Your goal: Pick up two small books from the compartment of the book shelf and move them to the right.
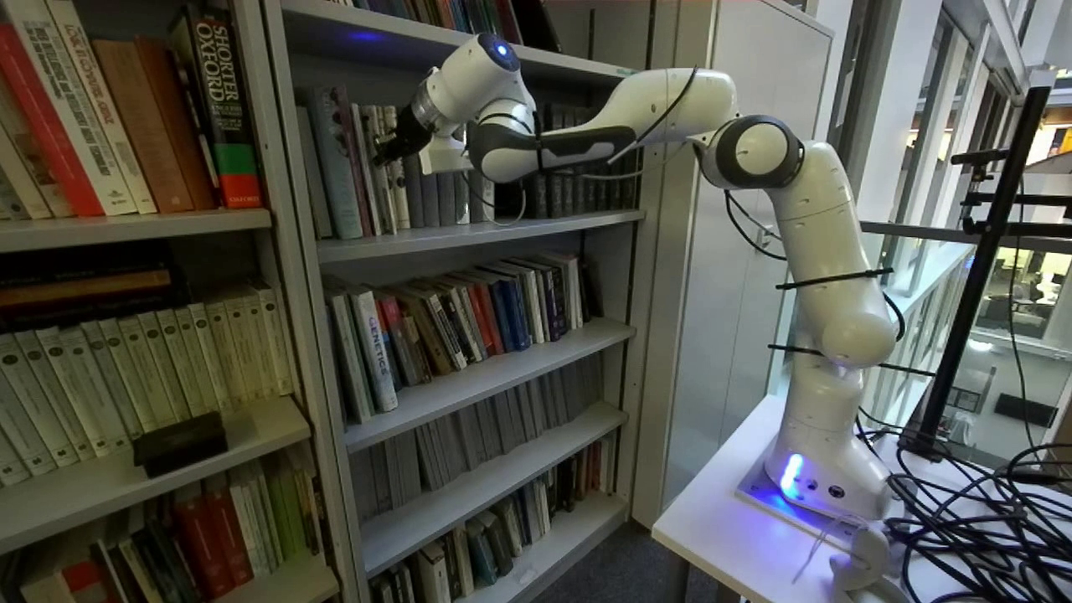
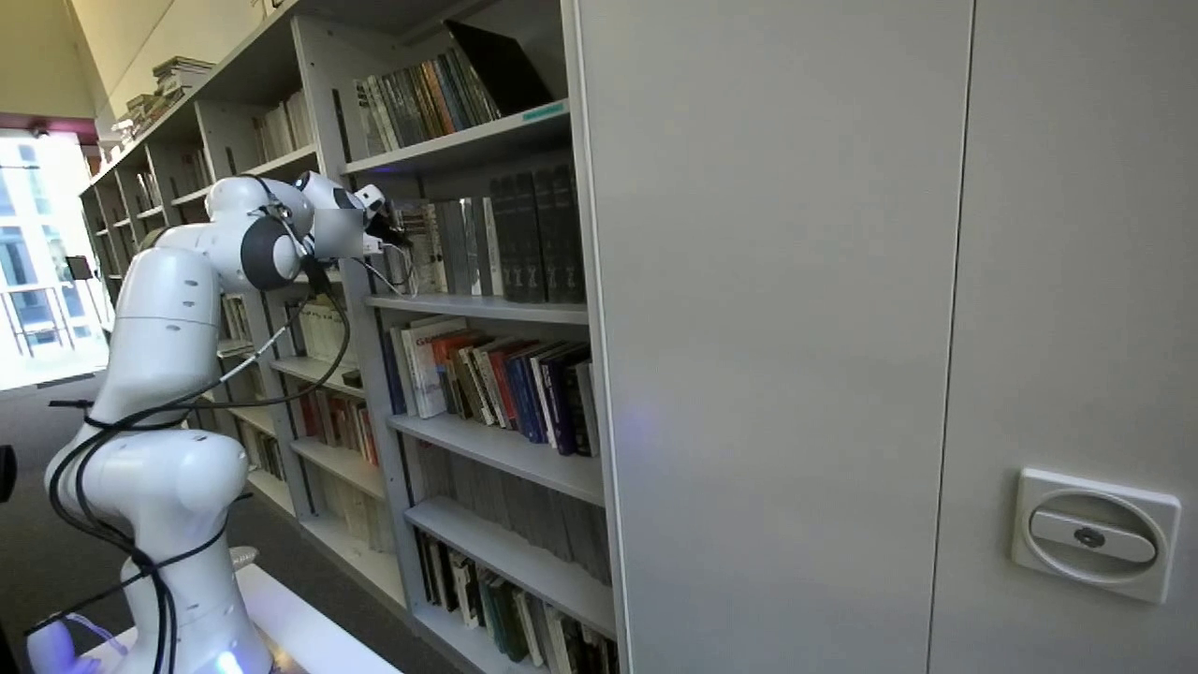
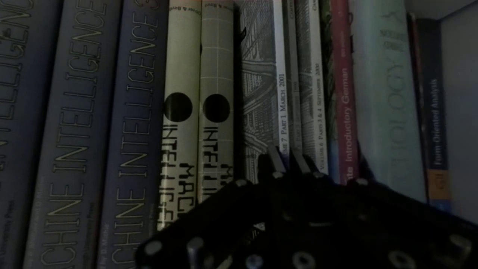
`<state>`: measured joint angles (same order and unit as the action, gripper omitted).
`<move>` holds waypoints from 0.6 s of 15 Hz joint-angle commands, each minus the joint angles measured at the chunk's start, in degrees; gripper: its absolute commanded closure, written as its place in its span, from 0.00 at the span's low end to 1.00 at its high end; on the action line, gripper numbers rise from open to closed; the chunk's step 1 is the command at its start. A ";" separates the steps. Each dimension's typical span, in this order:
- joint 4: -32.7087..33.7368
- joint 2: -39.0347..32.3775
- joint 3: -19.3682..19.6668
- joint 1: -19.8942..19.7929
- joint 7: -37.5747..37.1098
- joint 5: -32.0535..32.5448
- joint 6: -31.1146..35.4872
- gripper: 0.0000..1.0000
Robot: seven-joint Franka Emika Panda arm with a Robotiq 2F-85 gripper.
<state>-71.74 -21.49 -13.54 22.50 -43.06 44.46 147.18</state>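
Directly at claw [image 3: 288,160] tips: slim white-spined book [image 3: 282,112], upright in compartment [image 1: 536,228]

The rounded white arm [image 1: 808,201] carries black cables [image 2: 140,559] and a blue-lit base [image 1: 812,488]; its black end effector [image 3: 288,160] shows silvery screws [image 3: 254,260].

Black cables [image 1: 988,521] lie tangled on a white table [image 1: 712,515] near a pole [image 1: 975,283], a grey cabinet [image 2: 767,337] carries a handle [image 2: 1090,538], and on a neighbouring bookcase [image 1: 260,431] a dark box [image 1: 180,442] rests before pale volumes [image 1: 126,385], one level below a leaning red book [image 1: 48,121].
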 commanded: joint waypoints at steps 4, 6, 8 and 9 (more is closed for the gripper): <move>-14.49 11.96 -4.75 -5.35 15.29 -12.45 -0.41 0.98; -16.88 14.66 -4.07 -5.58 16.09 -13.41 -0.25 0.98; -19.30 17.17 -3.56 -5.87 16.02 -14.36 0.57 0.98; -20.50 18.22 -3.57 -6.21 16.35 -15.45 1.96 0.98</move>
<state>-85.32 -9.56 -16.88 18.18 -28.90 32.34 147.03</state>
